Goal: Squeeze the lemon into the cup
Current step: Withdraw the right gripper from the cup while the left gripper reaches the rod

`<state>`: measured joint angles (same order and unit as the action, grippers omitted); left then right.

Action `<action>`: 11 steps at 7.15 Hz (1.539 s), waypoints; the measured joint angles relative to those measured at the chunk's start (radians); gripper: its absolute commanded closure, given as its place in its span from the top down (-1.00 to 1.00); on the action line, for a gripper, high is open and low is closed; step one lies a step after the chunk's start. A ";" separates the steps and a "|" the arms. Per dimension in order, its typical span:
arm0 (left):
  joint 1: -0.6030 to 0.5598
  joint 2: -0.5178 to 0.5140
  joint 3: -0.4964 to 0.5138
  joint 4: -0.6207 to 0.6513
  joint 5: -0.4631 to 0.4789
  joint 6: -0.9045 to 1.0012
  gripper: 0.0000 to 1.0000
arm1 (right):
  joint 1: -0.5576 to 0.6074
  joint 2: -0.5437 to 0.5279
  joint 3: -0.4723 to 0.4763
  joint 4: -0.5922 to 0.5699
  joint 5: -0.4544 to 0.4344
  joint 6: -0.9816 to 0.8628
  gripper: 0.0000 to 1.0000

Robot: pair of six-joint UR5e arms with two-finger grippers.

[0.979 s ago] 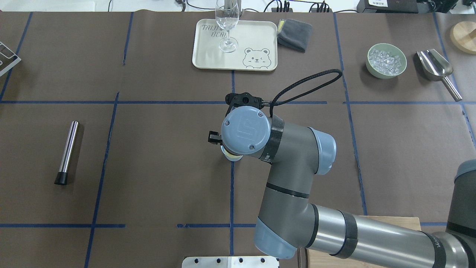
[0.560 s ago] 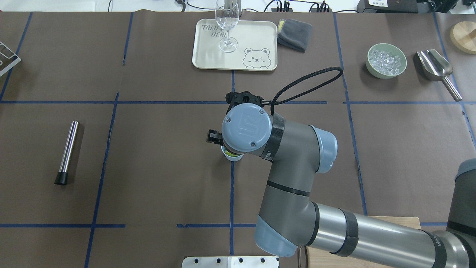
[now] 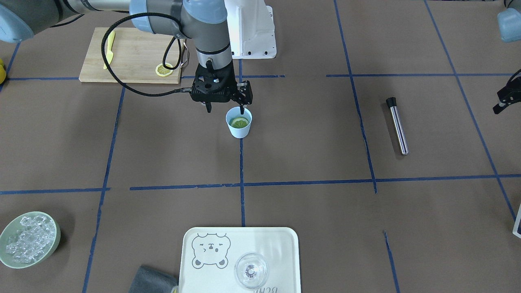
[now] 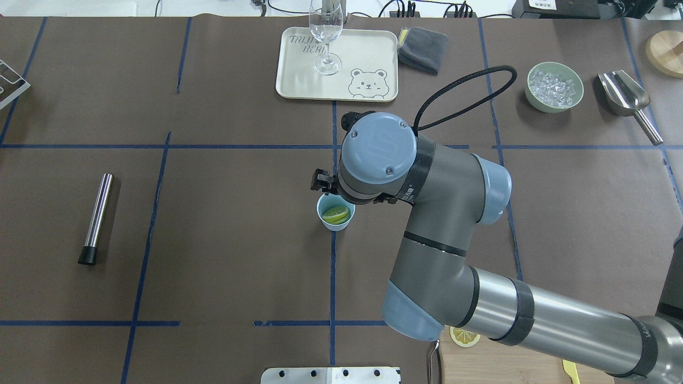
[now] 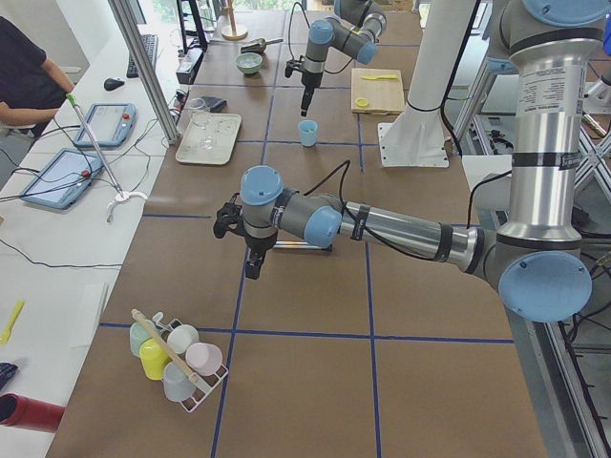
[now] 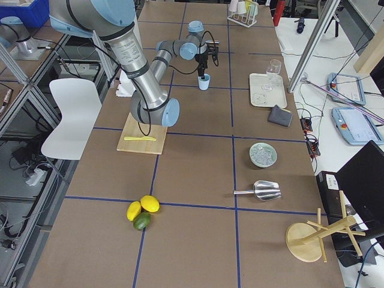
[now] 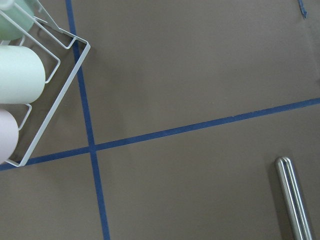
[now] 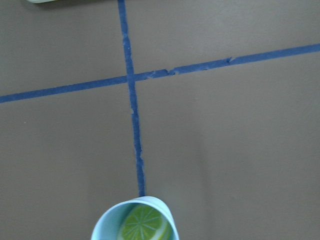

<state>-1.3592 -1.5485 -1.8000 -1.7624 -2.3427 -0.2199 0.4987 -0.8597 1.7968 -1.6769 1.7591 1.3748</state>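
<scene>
Our right gripper [image 3: 225, 108] hung just above the cup [image 3: 239, 131], fingers spread and empty. The lemon [image 3: 239, 121] lay inside it. Our left gripper [image 5: 251, 267] hung empty above the table, though whether it was open we could not tell.

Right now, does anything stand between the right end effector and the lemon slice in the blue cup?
Nothing visible does. The lemon slice lies inside the open-topped cup, and the right end effector hangs open just above its rim, with only air between them.
</scene>
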 measured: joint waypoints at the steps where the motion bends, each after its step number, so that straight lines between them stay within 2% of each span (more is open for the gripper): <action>1: 0.052 -0.008 -0.002 0.003 0.016 -0.043 1.00 | 0.028 -0.039 0.062 -0.035 0.018 -0.048 1.00; 4: 0.218 -0.029 0.001 0.009 0.059 -0.217 1.00 | 0.142 -0.168 0.181 -0.055 0.100 -0.202 1.00; 8: 0.392 -0.116 0.057 0.012 0.059 -0.440 1.00 | 0.358 -0.254 0.197 -0.055 0.249 -0.427 1.00; 11: 0.449 -0.157 0.132 0.002 0.059 -0.485 1.00 | 0.489 -0.283 0.184 -0.056 0.349 -0.589 1.00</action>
<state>-0.9102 -1.7058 -1.6677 -1.7602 -2.2838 -0.7045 0.9877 -1.1430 1.9807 -1.7329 2.1083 0.7854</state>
